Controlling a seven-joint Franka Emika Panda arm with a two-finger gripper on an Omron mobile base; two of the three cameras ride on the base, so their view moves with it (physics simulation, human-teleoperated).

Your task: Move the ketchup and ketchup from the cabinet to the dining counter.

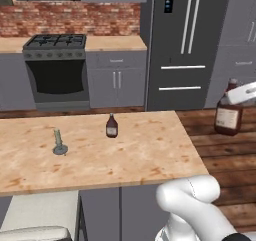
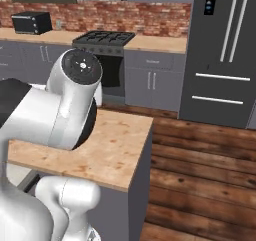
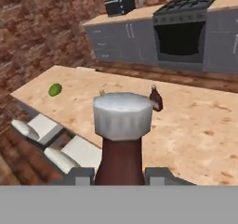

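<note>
One ketchup bottle (image 1: 111,125) stands upright on the dining counter (image 1: 150,155), toward its far edge; the hand view has this ketchup bottle (image 3: 156,98) beyond the held one. My gripper (image 1: 239,94) is shut on the neck of the second ketchup bottle (image 1: 229,114), which hangs in the air over the wood floor, right of the counter's end. In the hand view that second bottle (image 3: 122,139) rises close up between my fingers (image 3: 160,175), its pale cap toward the camera. The cabinet is in view.
A slim grey-green stemmed item (image 1: 59,144) stands on the counter's left part. A small green fruit (image 3: 55,89) lies near its far corner. Pale stools (image 3: 42,125) sit along one side. A stove (image 1: 55,70) and fridge (image 1: 187,45) line the back wall.
</note>
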